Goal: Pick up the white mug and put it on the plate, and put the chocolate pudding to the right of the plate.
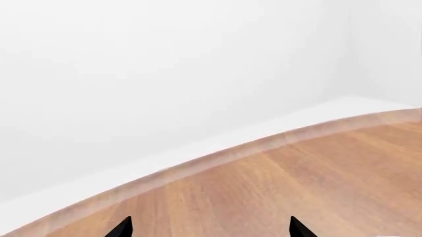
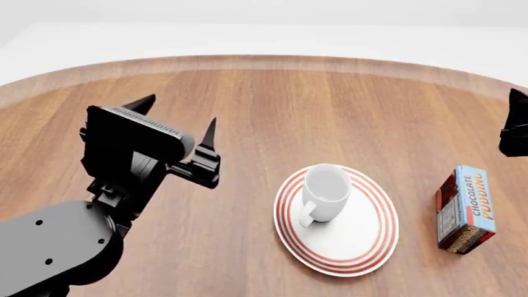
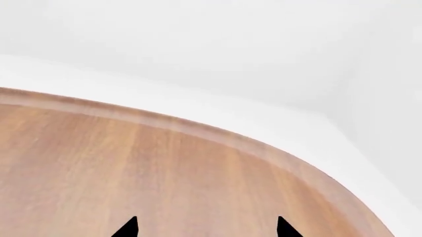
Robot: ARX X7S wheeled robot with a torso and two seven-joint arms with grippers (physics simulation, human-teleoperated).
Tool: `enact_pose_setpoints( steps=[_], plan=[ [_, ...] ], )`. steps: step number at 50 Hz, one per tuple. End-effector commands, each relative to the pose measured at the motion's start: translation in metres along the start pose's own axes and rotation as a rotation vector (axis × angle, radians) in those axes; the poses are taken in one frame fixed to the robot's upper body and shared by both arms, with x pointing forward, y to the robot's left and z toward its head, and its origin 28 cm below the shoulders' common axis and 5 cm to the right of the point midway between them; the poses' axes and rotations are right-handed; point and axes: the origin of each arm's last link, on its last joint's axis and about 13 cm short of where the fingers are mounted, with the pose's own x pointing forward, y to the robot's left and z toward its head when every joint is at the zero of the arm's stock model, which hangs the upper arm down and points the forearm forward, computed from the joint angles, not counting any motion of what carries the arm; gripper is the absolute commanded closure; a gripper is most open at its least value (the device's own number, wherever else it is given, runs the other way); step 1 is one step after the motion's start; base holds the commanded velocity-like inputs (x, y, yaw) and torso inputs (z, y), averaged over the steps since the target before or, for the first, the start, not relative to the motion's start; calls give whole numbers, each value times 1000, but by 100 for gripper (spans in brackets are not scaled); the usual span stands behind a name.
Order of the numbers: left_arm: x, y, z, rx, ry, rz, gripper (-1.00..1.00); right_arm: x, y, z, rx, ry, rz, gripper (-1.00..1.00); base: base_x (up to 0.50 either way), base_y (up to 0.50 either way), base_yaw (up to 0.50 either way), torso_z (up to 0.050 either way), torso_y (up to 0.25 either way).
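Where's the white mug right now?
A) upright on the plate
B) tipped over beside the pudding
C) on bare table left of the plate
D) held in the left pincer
A: in the head view the white mug stands upright on the plate, no pincer touching it.
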Motion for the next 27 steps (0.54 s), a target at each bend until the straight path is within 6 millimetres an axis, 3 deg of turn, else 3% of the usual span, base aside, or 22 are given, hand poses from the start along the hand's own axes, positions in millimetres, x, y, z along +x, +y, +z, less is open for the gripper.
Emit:
enact_pose_setpoints(
  steps=[1,10,27],
  plan=[
    [-11,-2,7,12,-36,5,-100,-21,19,-5,31,-92,40,-100,0,0,0,0,0],
    [-20,-1,11,25,-58,24,-100,-31,35,-7,31,-144,85,-100,0,0,0,0,0],
    [-48,8,14,38,-98,132,-100,-35,54,-28,85,-181,152,-100,0,0,0,0,0]
  ],
)
